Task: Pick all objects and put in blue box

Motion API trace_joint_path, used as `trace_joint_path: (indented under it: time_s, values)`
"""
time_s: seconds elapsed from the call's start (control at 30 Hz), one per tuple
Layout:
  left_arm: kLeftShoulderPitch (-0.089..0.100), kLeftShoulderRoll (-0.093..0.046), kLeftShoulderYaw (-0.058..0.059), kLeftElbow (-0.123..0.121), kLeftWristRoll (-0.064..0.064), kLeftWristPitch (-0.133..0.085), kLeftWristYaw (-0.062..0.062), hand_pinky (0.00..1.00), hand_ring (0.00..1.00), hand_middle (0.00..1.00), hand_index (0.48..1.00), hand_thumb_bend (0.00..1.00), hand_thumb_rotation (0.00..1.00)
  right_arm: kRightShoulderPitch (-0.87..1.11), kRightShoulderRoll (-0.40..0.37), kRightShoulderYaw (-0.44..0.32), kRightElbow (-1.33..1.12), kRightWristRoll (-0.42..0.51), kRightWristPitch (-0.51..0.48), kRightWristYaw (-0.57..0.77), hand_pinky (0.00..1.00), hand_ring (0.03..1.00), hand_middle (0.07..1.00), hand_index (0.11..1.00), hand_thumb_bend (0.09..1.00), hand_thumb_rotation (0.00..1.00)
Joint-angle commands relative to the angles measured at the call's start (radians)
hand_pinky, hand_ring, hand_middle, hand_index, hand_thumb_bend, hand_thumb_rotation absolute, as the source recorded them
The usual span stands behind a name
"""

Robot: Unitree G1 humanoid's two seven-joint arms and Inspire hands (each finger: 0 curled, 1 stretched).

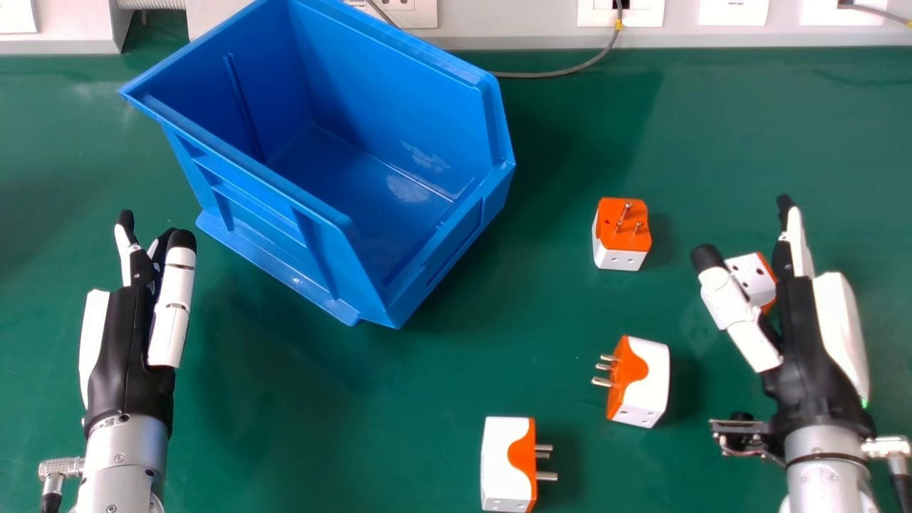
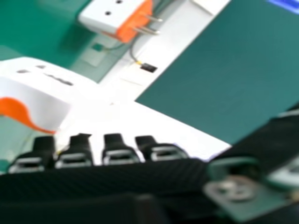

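The blue box (image 1: 235, 171) stands at the upper left in the head view, with nothing inside. Three orange and white plug adapters lie on the green table: one (image 1: 622, 246) right of the box, one (image 1: 645, 381) nearer, and one (image 1: 507, 463) at the front edge. A fourth adapter (image 1: 752, 278) is partly hidden by my right hand (image 1: 805, 335), which is open with its thumb beside it. In the right hand view my right hand (image 2: 119, 156) has adapters beyond its fingertips, one large (image 2: 35, 100), another farther (image 2: 114, 18). My left hand (image 1: 132, 342) is open, left of the box.
A white panel with sockets (image 1: 513, 21) runs along the table's back edge. A grey cable (image 1: 563, 71) curves from a socket down behind the box. Bare green table (image 1: 342, 406) lies in front of the box, between the hands.
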Motion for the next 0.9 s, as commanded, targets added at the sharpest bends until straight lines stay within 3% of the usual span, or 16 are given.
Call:
trace_joint_path:
  time_s: [0.0,0.07,0.5,0.73,0.87]
  values:
    - [-0.006,0.011,0.001,-0.015,-0.006,-0.023,-0.006,0.94,0.97,0.95,0.969,0.46,0.97,-0.038,-0.03,0.002,0.019,-0.024,-0.008,-0.031,0.97,1.0,1.0,1.0,0.533,0.95]
    - [-0.006,0.012,0.003,-0.014,-0.009,-0.023,-0.008,0.94,0.97,0.95,0.969,0.46,0.98,-0.052,-0.037,0.006,0.046,-0.038,0.004,-0.039,0.98,1.0,1.0,1.0,0.537,0.94]
    - [-0.001,0.021,0.001,-0.017,0.007,-0.029,-0.006,0.94,0.97,0.95,0.97,0.52,0.96,-0.095,-0.059,0.034,0.068,-0.083,0.168,-0.037,0.98,1.0,1.0,1.0,0.596,0.88]
    - [-0.002,0.022,0.004,-0.011,0.0,-0.035,-0.012,0.94,0.98,0.95,0.972,0.52,0.97,-0.102,-0.072,0.05,0.037,-0.126,0.258,-0.048,0.98,1.0,1.0,1.0,0.652,0.81]
    - [-0.004,0.019,0.005,-0.011,-0.004,-0.034,-0.012,0.94,0.98,0.95,0.973,0.52,0.97,-0.102,-0.079,0.061,-0.033,-0.161,0.367,-0.024,0.98,1.0,1.0,1.0,0.661,0.8]
